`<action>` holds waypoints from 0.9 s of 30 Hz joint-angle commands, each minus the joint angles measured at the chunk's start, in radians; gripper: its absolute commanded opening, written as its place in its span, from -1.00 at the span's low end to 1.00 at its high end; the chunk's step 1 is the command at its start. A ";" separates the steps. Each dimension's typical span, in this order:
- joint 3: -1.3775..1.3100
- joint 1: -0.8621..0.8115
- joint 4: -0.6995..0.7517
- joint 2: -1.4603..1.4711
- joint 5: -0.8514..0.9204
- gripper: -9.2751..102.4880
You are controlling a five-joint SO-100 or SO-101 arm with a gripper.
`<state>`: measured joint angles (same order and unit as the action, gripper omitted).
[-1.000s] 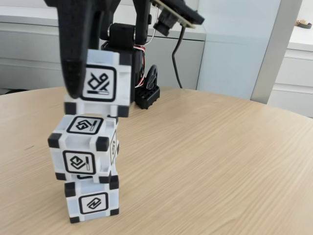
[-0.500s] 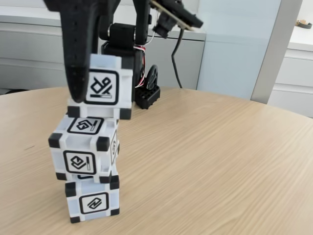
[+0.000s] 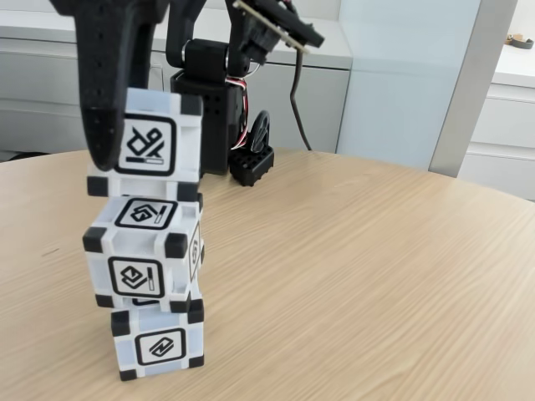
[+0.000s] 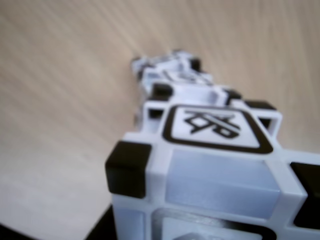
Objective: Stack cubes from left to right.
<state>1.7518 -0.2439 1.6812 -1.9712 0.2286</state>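
Two cubes stand stacked on the wooden table (image 3: 376, 276) at the left of the fixed view: a bottom cube (image 3: 157, 344) and a middle cube (image 3: 140, 257) set slightly askew on it. My gripper (image 3: 144, 163) is shut on a third cube (image 3: 147, 144), which is at the middle cube's top and roughly in line with it; I cannot tell whether they touch. One black finger (image 3: 104, 109) covers the held cube's left side. In the wrist view the held cube (image 4: 210, 165) is close and blurred, with the stack (image 4: 172, 75) beyond it.
The arm's black base (image 3: 209, 100) stands behind the stack, with a small black block (image 3: 252, 164) and a hanging cable (image 3: 296, 92) beside it. White cabinets line the back. The table's curved edge runs at the far right.
The gripper has carried the held cube to the left, so it is now roughly in line above the middle cube. The two stacked cubes have not moved.
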 commanded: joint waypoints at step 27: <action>-0.035 -0.008 0.005 -0.020 0.009 -0.27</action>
<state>1.7518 -0.2454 1.6812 -1.9712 0.2485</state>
